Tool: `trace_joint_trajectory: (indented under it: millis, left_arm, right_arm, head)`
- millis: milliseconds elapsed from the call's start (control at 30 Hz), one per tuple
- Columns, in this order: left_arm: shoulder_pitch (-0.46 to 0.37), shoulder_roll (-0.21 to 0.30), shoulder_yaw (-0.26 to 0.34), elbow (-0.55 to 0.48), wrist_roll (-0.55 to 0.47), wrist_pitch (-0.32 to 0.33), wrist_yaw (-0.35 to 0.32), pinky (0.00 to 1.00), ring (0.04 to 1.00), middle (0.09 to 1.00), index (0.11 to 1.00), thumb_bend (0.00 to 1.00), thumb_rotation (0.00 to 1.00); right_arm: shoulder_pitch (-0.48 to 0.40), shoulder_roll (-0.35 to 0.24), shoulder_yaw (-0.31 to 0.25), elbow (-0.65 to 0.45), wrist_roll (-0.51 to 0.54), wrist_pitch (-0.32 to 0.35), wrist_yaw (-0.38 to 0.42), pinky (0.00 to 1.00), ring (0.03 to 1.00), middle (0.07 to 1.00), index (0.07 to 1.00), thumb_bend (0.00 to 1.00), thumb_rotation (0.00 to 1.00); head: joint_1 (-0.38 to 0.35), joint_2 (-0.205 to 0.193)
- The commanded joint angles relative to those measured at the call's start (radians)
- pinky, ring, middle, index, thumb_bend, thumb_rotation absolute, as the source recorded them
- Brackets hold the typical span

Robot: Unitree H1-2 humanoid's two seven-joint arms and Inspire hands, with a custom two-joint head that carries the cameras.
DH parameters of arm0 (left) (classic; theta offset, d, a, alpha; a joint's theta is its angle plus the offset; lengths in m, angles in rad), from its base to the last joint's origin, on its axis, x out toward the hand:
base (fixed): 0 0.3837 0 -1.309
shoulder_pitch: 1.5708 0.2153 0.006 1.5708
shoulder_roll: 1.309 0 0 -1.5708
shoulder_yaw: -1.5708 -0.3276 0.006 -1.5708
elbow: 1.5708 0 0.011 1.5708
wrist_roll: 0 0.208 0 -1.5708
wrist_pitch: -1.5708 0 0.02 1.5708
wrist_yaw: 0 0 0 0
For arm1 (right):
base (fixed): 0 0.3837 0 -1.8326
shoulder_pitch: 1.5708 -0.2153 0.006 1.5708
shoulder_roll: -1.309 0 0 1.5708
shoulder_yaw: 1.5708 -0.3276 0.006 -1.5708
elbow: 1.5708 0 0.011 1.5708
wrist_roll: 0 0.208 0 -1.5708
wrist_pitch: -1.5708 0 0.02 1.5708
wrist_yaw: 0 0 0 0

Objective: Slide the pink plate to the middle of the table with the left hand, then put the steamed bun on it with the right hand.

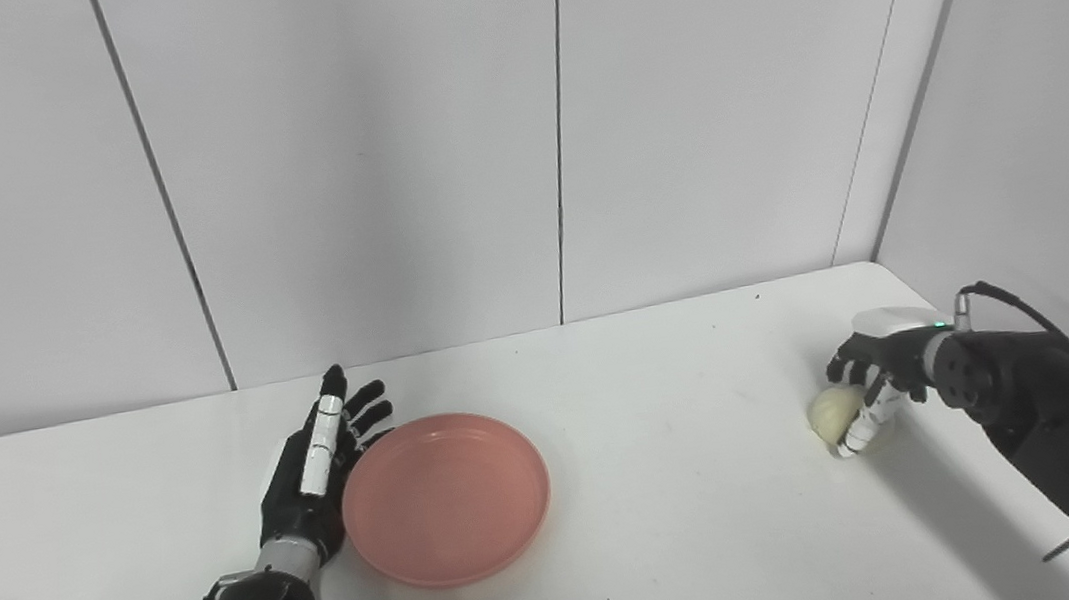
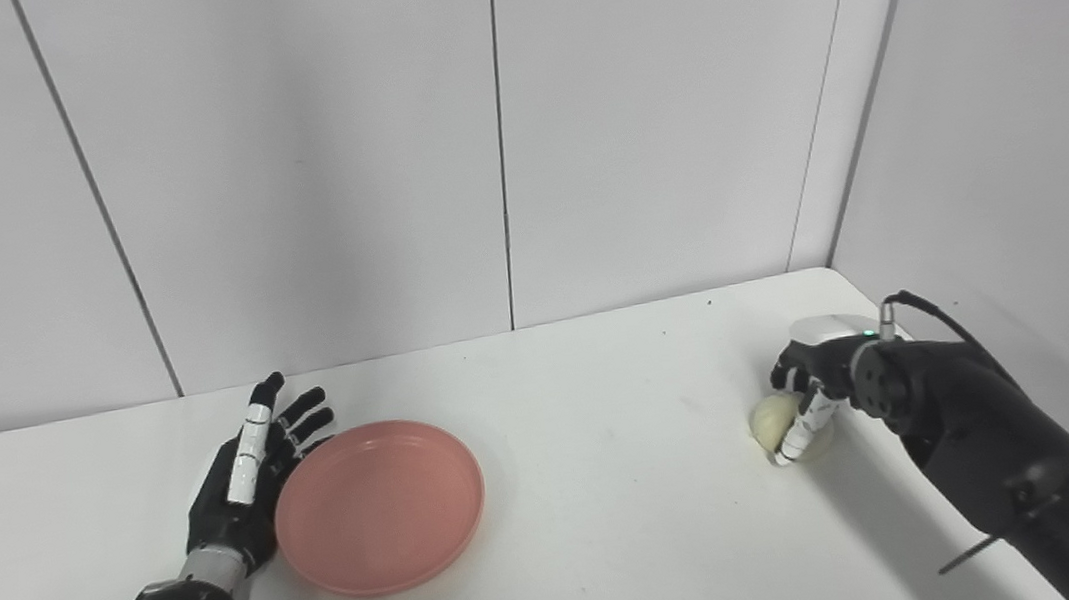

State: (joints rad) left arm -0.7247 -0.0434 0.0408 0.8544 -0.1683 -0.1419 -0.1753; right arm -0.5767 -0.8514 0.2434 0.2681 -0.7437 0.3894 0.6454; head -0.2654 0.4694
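The left hand is turned on edge with fingers spread, holding nothing, its palm edge against the left rim of the one pink plate — left of the table's middle. Far right, the right hand curls over the single steamed bun.

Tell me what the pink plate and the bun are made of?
The pink plate looks like plastic, maybe melamine: one even matte colour, a smooth raised rim, only a soft sheen. I can't rule out glazed ceramic. The bun looks like soft steamed dough, pale cream, rounded and dull, though it could be a foam or rubber copy. The right hand covers part of it.
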Motion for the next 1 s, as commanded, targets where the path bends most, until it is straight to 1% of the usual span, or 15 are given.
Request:
trace_joint_trajectory:
  millis: [0,33,133,167,200,233,267,300,333,433,700,800,867,900,967]
  left_arm:
    - [0.009,0.002,-0.004,0.006,0.008,0.032,-0.002,0.74,0.846,0.863,1.0,0.71,0.84]
    - [0.009,0.002,-0.004,0.005,0.008,0.033,-0.001,0.74,0.846,0.863,1.0,0.71,0.84]
    - [0.01,0.003,-0.004,0.002,0.006,0.037,-0.003,0.74,0.846,0.863,1.0,0.72,0.83]
    - [0.01,0.003,-0.004,0.002,0.005,0.037,-0.003,0.74,0.845,0.864,1.0,0.71,0.83]
    - [0.01,0.003,-0.004,0.002,0.005,0.038,-0.004,0.74,0.845,0.864,1.0,0.71,0.83]
    - [0.01,0.003,-0.004,0.002,0.004,0.038,-0.004,0.74,0.845,0.864,1.0,0.71,0.83]
    - [0.01,0.003,-0.004,0.002,0.005,0.038,-0.003,0.74,0.845,0.864,1.0,0.71,0.83]
    - [0.01,0.003,-0.005,0.002,0.006,0.038,-0.003,0.74,0.842,0.862,1.0,0.72,0.83]
    - [0.01,0.003,-0.005,0.002,0.006,0.037,-0.004,0.74,0.843,0.864,1.0,0.72,0.83]
    - [0.01,0.002,-0.005,0.002,0.006,0.038,-0.004,0.74,0.844,0.866,1.0,0.72,0.84]
    - [0.008,0.001,-0.006,0.005,0.007,0.04,-0.001,0.74,0.836,0.858,1.0,0.73,0.83]
    - [0.009,0.002,-0.009,0.003,0.01,0.04,-0.001,0.73,0.832,0.858,1.0,0.73,0.84]
    - [0.009,0.003,-0.01,0.003,0.011,0.041,-0.001,0.73,0.832,0.858,1.0,0.71,0.84]
    - [0.008,0.002,-0.009,0.005,0.009,0.042,-0.001,0.73,0.831,0.858,1.0,0.71,0.84]
    - [0.007,0.002,-0.008,0.009,0.007,0.043,-0.001,0.74,0.831,0.859,1.0,0.71,0.84]
  right_arm:
    - [-0.008,-0.008,-0.027,-0.01,0.011,0.0,-0.055,0.35,0.414,0.483,0.674,1.0,0.25]
    - [-0.003,-0.005,-0.029,-0.008,0.013,-0.004,-0.067,0.29,0.356,0.438,0.646,0.99,0.24]
    - [0.003,-0.001,-0.022,0.001,0.012,-0.012,-0.095,0.24,0.317,0.41,0.622,0.97,0.23]
    - [0.003,0.001,-0.019,0.007,0.012,-0.014,-0.103,0.23,0.303,0.398,0.603,0.91,0.21]
    - [0.004,0.003,-0.015,0.011,0.01,-0.016,-0.111,0.23,0.298,0.394,0.596,0.89,0.2]
    - [0.004,0.004,-0.012,0.014,0.01,-0.017,-0.116,0.22,0.287,0.382,0.545,0.71,0.18]
    - [0.005,0.004,-0.006,0.017,0.006,-0.024,-0.125,0.22,0.281,0.375,0.514,0.6,0.16]
    - [0.007,0.003,-0.001,0.02,0.004,-0.038,-0.138,0.25,0.312,0.399,0.516,0.56,0.07]
    - [0.009,0.002,0.003,0.023,0.002,-0.051,-0.151,0.28,0.329,0.413,0.514,0.54,0.02]
    - [0.011,0.0,0.008,0.031,0.004,-0.071,-0.177,0.28,0.331,0.417,0.514,0.53,0.0]
    - [0.013,-0.005,0.009,0.016,0.009,-0.073,-0.182,0.26,0.324,0.41,0.515,0.53,0.0]
    - [0.014,-0.007,0.003,0.002,0.016,-0.083,-0.188,0.27,0.341,0.416,0.513,0.53,0.0]
    - [0.015,-0.007,-0.001,-0.006,0.02,-0.089,-0.191,0.25,0.323,0.418,0.519,0.52,0.0]
    - [0.014,-0.008,-0.006,-0.028,0.023,-0.084,-0.187,0.24,0.303,0.414,0.522,0.52,0.0]
    - [0.011,-0.009,-0.012,-0.062,0.025,-0.075,-0.179,0.23,0.292,0.412,0.523,0.52,0.0]
  head:
    - [0.001,0.002]
    - [0.001,0.002]
    - [0.002,0.003]
    - [0.002,0.003]
    - [0.001,0.003]
    - [0.001,0.003]
    - [0.001,0.003]
    - [0.001,0.003]
    - [0.002,0.004]
    - [0.002,0.004]
    - [0.003,0.004]
    - [0.003,0.005]
    - [0.003,0.005]
    - [0.003,0.005]
    - [0.002,0.005]
